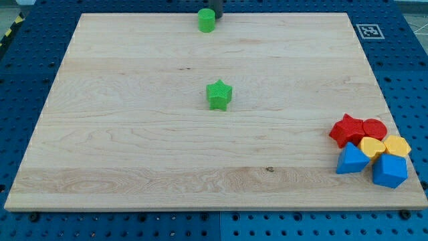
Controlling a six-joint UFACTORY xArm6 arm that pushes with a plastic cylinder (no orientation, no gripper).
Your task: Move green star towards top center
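The green star (219, 94) lies near the middle of the wooden board (134, 134), a little above centre. My tip (218, 15) shows at the view's top edge, just right of a green cylinder (206, 20) and touching or nearly touching it. The tip is far above the green star, almost straight up the view from it. Only the rod's lowest part shows; the rest is cut off by the view's top edge.
A cluster sits at the board's lower right: a red star (346, 130), a red cylinder (375, 128), a yellow heart-like block (372, 146), a yellow hexagon (398, 145), a blue triangle (350, 161) and a blue block (389, 171). A black-and-white marker (369, 31) is at top right.
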